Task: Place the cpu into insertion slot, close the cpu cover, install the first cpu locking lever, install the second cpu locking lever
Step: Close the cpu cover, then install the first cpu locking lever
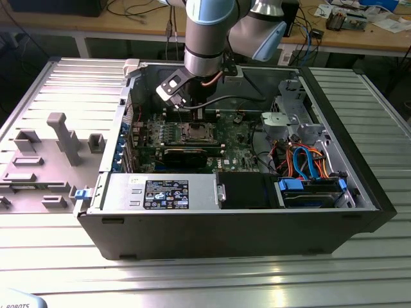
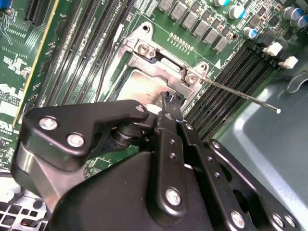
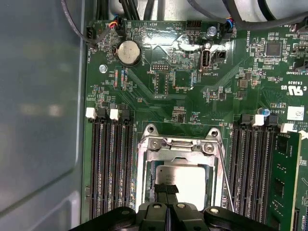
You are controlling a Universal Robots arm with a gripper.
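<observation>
Two fingers [image 3: 161, 188] pressed together

Your black gripper [image 3: 166, 186] (tips seam to seam) hangs over the small shiny silver square cpu [image 3: 190, 180], seated in the silver-rimmed square insertion slot [image 1: 196, 133], upper centre of the exterior view.

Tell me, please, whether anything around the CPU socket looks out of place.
One thin locking lever stands loose, slanting out from a corner of the cpu cover over the memory slots instead of lying latched. The cpu looks seated flat in the cover's window, under the gripper.
</observation>
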